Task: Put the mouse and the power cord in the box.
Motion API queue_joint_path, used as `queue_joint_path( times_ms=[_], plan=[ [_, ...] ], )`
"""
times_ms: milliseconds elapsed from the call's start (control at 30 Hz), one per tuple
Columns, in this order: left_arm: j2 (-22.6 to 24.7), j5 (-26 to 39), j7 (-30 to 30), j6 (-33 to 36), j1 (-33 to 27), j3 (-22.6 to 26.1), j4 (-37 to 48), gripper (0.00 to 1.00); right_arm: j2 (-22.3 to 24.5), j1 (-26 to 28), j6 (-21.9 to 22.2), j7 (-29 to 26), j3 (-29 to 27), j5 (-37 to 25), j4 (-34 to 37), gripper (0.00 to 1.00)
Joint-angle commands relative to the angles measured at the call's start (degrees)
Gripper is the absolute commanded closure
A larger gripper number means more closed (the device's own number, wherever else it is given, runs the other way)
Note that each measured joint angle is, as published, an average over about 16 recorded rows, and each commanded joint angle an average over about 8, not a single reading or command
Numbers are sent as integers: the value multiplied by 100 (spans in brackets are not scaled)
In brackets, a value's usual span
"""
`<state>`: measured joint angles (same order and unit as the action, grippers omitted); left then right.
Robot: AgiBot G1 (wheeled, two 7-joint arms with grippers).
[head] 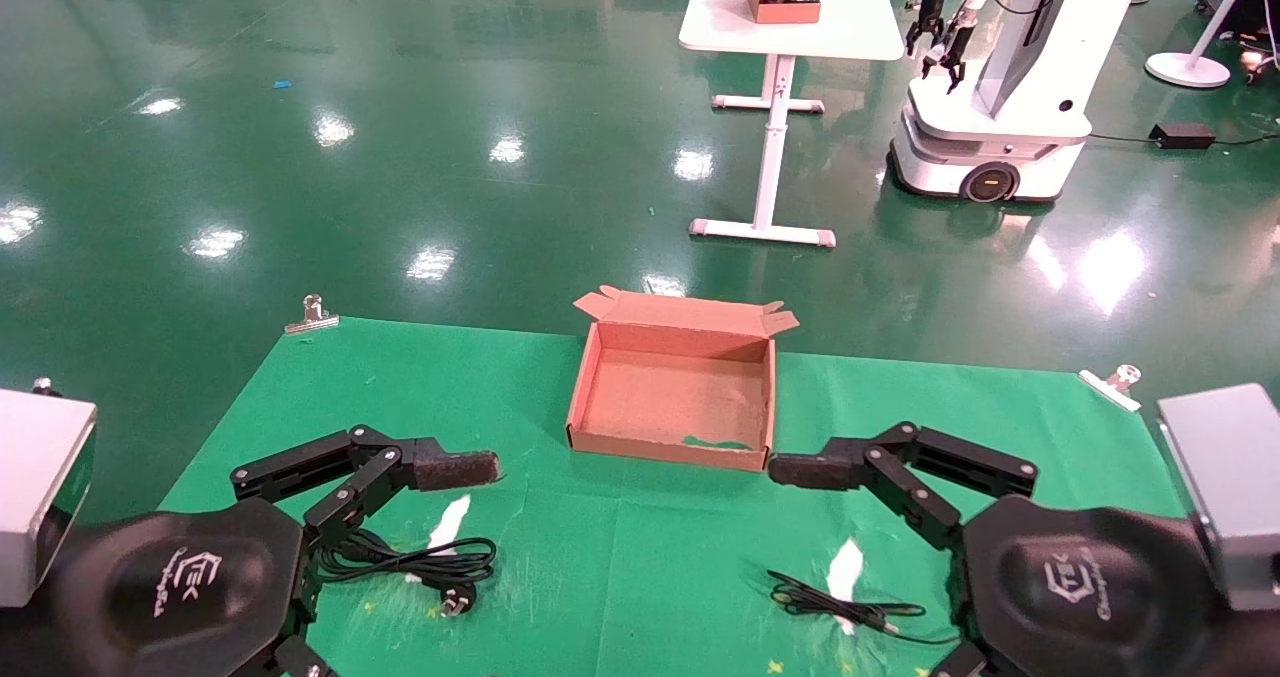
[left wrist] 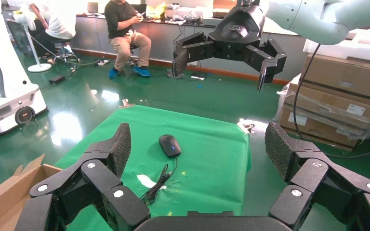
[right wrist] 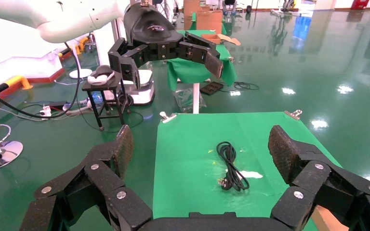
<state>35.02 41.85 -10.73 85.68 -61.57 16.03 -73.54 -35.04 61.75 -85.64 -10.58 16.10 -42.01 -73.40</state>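
Both end effectors, left [head: 470,468] and right [head: 795,469], gape empty. Box [head: 676,444] empty. Power cord [head: 430,564] loops or mouse [left wrist: 170,145] cable could snag and spill on lifting.

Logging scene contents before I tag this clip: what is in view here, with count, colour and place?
box: one, brown, open, at the cloth's far middle
power cord: one, black, looped, on the cloth's left
mouse: one, black, on the cloth's right, cable trailing
cloth: one, green, covering the table
clips: two, metal, at the cloth's far corners
other robot: one, white, far right
left gripper: one, black, jaws open, above the cord
right gripper: one, black, jaws open, over the cloth's right
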Motion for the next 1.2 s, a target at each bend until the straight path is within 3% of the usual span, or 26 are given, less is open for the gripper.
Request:
queue_joint_path(
  times_ms=[33,833,1000,1200],
  plan=[
    [0,0,0,0,0,0,0,0,0,0,0,0,0,0,0,0],
    [-12,155,66,41,-58,42,-13,0,14,3,-17,24,24,-69,58,0],
    [56,824,338,202,-355,305,181,0,5,119,-201,206,183,-420,390,0],
    [306,2402,962,465,-1108,1115,751,0,-100,501,-481,730,698,-1203,1161,0]
  ],
)
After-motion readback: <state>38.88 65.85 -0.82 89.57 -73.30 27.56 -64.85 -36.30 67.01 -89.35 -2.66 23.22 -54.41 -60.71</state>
